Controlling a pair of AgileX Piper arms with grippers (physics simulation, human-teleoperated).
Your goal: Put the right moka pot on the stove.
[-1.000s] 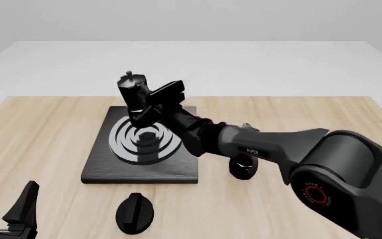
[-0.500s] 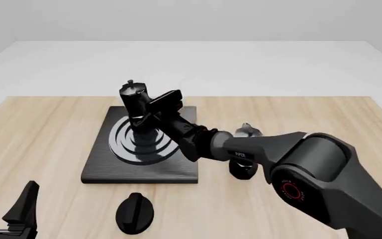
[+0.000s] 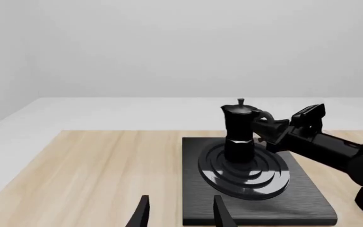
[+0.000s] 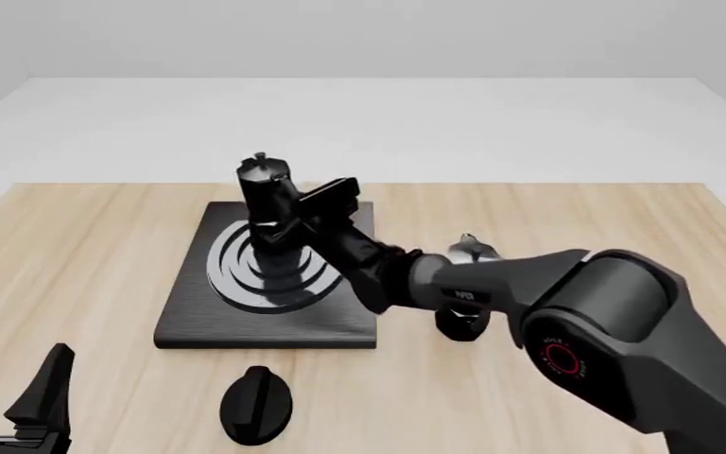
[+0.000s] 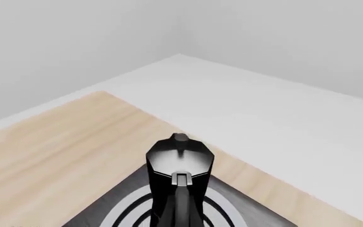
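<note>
The right moka pot [image 4: 262,200], black with a black lid, stands upright with its base on the burner rings of the stove [image 4: 199,326]. My right gripper [image 4: 300,222] is shut on its side handle and reaches in from the right. In the left wrist view the pot [image 3: 238,127] stands on the rings of the stove [image 3: 307,198], with the right gripper [image 3: 268,128] at its handle. The right wrist view looks down on the pot's lid [image 5: 180,158] above the stove [image 5: 232,213]. My left gripper [image 4: 10,390] is open and empty at the near left, seen also in its wrist view [image 3: 180,213].
A second, alike moka pot [image 4: 461,322] stands on the table just right of the stove, partly hidden behind my right arm. A small black round knob [image 4: 256,405] lies in front of the stove near the table's front edge.
My right gripper has lowered the pot and moved it slightly right, from above the burner down onto the rings. The left arm has not moved.
</note>
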